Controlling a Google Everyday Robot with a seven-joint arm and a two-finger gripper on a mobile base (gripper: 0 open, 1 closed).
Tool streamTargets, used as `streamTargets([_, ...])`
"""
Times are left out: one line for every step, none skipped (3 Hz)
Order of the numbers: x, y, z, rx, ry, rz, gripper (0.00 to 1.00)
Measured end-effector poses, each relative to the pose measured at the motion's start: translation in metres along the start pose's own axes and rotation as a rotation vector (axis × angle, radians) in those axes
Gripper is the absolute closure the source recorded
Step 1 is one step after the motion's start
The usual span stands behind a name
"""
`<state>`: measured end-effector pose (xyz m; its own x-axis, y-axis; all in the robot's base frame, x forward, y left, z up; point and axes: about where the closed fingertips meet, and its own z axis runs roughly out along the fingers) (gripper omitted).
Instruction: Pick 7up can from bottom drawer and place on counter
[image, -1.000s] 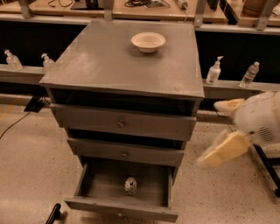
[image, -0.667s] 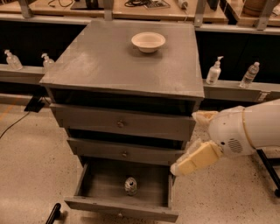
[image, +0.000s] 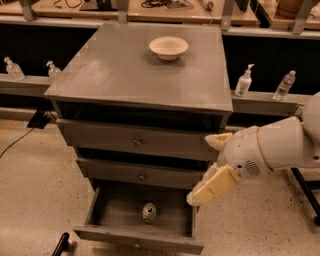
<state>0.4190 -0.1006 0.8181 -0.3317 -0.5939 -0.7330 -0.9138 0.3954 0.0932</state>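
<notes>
The 7up can (image: 149, 212) stands upright on the floor of the open bottom drawer (image: 137, 238), near its middle; I see its silver lid from above. The grey counter (image: 135, 67) tops the cabinet. My gripper (image: 201, 171) hangs at the cabinet's right front corner, level with the middle drawer, above and to the right of the can. Its cream fingers (image: 214, 184) are spread apart with nothing between them. The white arm reaches in from the right edge.
A cream bowl (image: 168, 47) sits at the back of the counter. Two closed drawer fronts with knobs (image: 137, 142) lie above the open drawer. Bottles (image: 243, 81) stand on ledges to both sides. A light-wood workbench (image: 150, 7) runs behind.
My arm and gripper have moved left from the right side to the cabinet's right front corner. The can and drawer have not moved.
</notes>
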Motion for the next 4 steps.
streamTargets([0.035,0.01,0.058,-0.095,-0.027,-0.025,0.0])
streamTargets([0.077,0.024,0.115,-0.101,-0.095,-0.082,0.0])
streamTargets([0.085,0.017,0.131,-0.045,-0.118,-0.149,0.0])
streamTargets([0.088,0.017,0.133,-0.043,-0.113,-0.135,0.0])
